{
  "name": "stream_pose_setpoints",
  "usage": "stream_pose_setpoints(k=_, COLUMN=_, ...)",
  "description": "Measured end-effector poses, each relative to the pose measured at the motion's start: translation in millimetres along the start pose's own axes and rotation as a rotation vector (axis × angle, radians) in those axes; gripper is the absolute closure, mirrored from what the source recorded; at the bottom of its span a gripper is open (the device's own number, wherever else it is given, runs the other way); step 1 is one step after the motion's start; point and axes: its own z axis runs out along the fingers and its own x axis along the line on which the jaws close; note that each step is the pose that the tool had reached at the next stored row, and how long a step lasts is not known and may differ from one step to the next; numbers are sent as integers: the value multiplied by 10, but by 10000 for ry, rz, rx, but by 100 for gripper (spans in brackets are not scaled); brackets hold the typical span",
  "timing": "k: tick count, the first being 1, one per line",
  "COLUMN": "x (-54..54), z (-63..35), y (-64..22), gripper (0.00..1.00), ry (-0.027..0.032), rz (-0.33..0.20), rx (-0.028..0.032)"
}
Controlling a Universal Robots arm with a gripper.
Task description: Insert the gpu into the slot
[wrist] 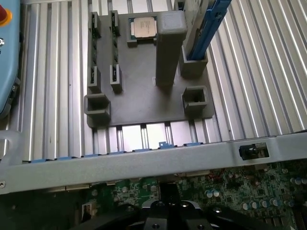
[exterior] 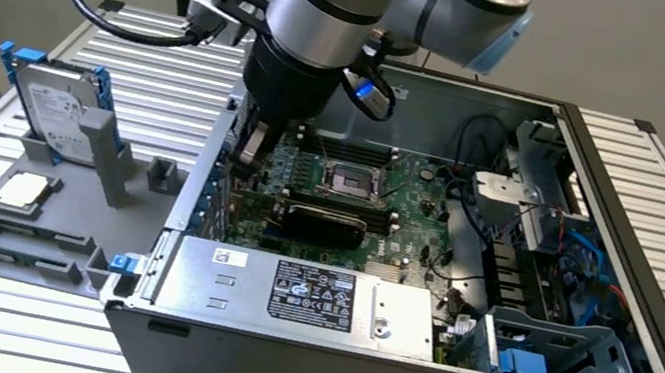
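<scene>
The gpu (exterior: 316, 220), black cooler face showing, sits low across the green motherboard (exterior: 417, 211) inside the open computer case (exterior: 586, 290). It lies along the line of the slot, which is hidden beneath it. My gripper (exterior: 253, 155) hangs just above the card's end by the case wall at the exterior view's left. I cannot make out whether it touches the card. In the wrist view the gripper's black body (wrist: 168, 213) is over the motherboard (wrist: 235, 191), just inside the case wall (wrist: 144, 155).
A silver power supply (exterior: 288, 291) lies in front of the card, with a blue drive cage (exterior: 547, 359) at the exterior view's right. Outside the case, a grey fixture (wrist: 144, 96) holds a CPU (wrist: 144, 26), memory sticks (exterior: 12, 239) and a hard drive (exterior: 55, 105).
</scene>
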Motion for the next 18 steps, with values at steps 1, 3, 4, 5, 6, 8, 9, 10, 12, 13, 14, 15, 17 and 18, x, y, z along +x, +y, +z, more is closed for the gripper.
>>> stream_pose_setpoints(k=1, x=-3, z=2, y=4, gripper=89, ry=1, rz=1, rx=-1)
stream_pose_setpoints(k=3, x=-9, z=7, y=10, gripper=89, ry=-2, rz=4, rx=1)
stream_pose_setpoints(k=4, x=-11, z=9, y=13, gripper=89, ry=-4, rz=7, rx=0)
stream_pose_setpoints(k=5, x=-13, z=10, y=16, gripper=89, ry=-4, rz=9, rx=-1)
stream_pose_setpoints(k=6, x=-14, z=10, y=18, gripper=89, ry=-4, rz=12, rx=-1)
stream_pose_setpoints(k=8, x=-17, z=9, y=20, gripper=89, ry=-6, rz=19, rx=0)
stream_pose_setpoints(k=9, x=-18, z=8, y=20, gripper=89, ry=-9, rz=21, rx=1)
stream_pose_setpoints(k=10, x=-18, z=7, y=21, gripper=89, ry=-10, rz=22, rx=1)
stream_pose_setpoints(k=12, x=-18, z=2, y=23, gripper=89, ry=-8, rz=27, rx=-1)
stream_pose_setpoints(k=13, x=-18, z=1, y=23, gripper=89, ry=-9, rz=27, rx=-1)
stream_pose_setpoints(k=14, x=-18, z=1, y=23, gripper=89, ry=-9, rz=29, rx=-1)
stream_pose_setpoints(k=15, x=-18, z=1, y=23, gripper=89, ry=-10, rz=29, rx=0)
stream_pose_setpoints(k=17, x=-18, z=3, y=27, gripper=89, ry=-8, rz=31, rx=-1)
stream_pose_setpoints(k=18, x=-17, z=5, y=30, gripper=89, ry=-7, rz=32, rx=-1)
